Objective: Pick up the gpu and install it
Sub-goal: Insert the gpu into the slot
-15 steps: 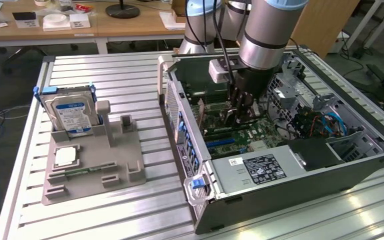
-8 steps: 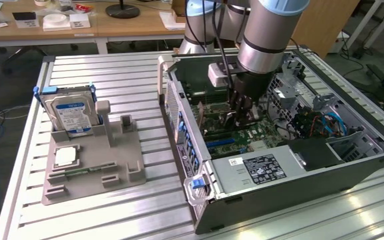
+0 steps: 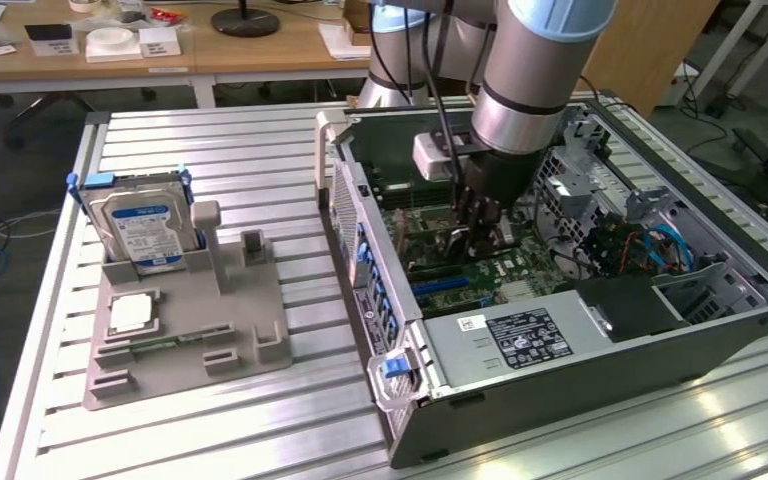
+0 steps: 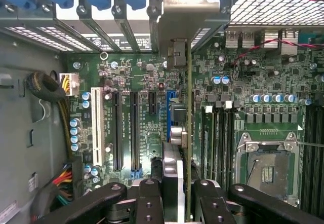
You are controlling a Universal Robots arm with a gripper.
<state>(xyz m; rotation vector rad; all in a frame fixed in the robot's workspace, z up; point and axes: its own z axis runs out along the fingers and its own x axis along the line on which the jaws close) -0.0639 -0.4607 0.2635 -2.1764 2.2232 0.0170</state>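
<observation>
My gripper (image 3: 475, 238) reaches down into the open computer case (image 3: 398, 330), low over the green motherboard (image 3: 471, 280). In the wrist view the gripper (image 4: 178, 196) is shut on the gpu (image 4: 189, 133), which I see edge-on as a thin card running away from the fingers (image 4: 152, 198). Its silver bracket (image 4: 190, 16) sits against the case's rear slot openings. The card stands upright right beside and along the blue expansion slot (image 4: 170, 113). Whether its edge is seated in the slot I cannot tell.
Two black slots (image 4: 126, 127) and a white slot (image 4: 96, 127) lie beside the blue one; the CPU socket (image 4: 266, 171) is on the card's other side. A grey fixture (image 3: 184, 330) at the exterior view's left holds a hard drive (image 3: 144, 225). The power supply (image 3: 531, 335) fills the case's near end.
</observation>
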